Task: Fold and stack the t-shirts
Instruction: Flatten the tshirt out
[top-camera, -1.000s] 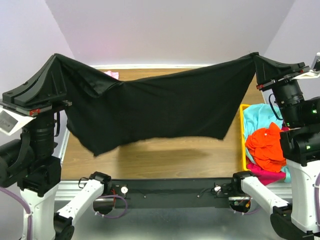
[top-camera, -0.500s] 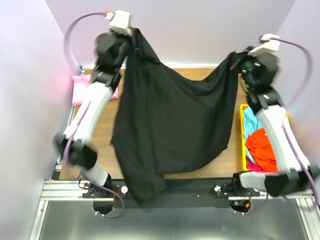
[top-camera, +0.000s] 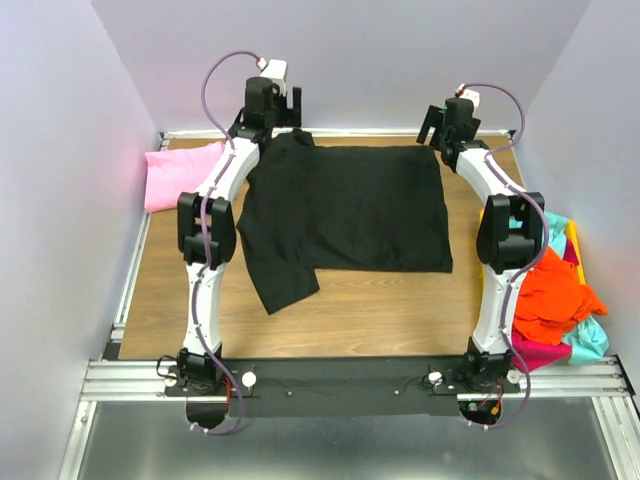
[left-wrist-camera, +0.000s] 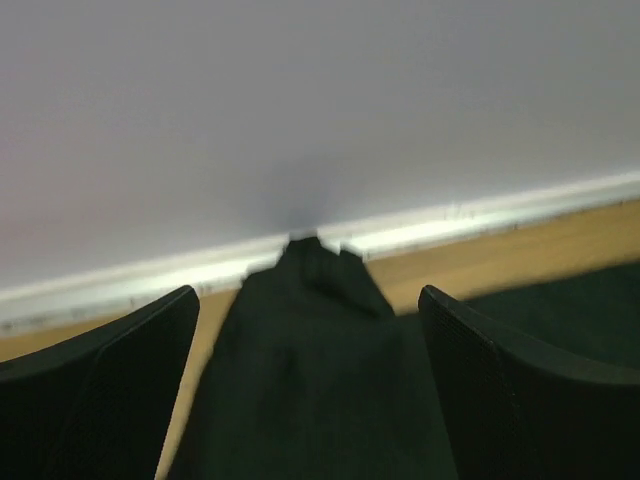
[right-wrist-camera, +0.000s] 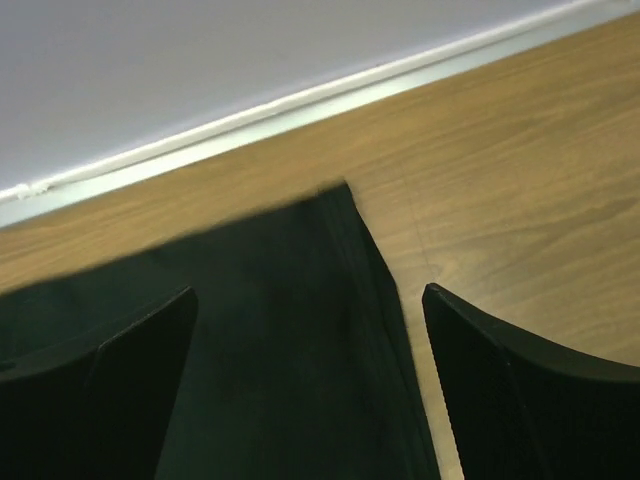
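A black t-shirt (top-camera: 345, 210) lies spread on the wooden table, with one sleeve reaching toward the near left. My left gripper (top-camera: 275, 125) hovers open over its far left corner. In the left wrist view that corner of black cloth (left-wrist-camera: 310, 380) lies loose between the fingers (left-wrist-camera: 110, 390). My right gripper (top-camera: 438, 132) is open above the far right corner, and the black hem (right-wrist-camera: 300, 340) rests flat on the wood below it. A pink t-shirt (top-camera: 182, 175) lies folded at the far left. Orange (top-camera: 550, 295), teal (top-camera: 590, 338) and magenta (top-camera: 535, 352) t-shirts are heaped at the right.
The heap at the right sits in a yellow bin (top-camera: 572, 238) beside the table's right edge. A white rail (top-camera: 360, 132) and the lilac back wall stand just behind both grippers. Bare wood (top-camera: 380, 310) shows in front of the black shirt.
The black shirt, held stretched in the air by both grippers, was swung toward the back wall and now lies on the table. Both grippers have opened and let go of it.
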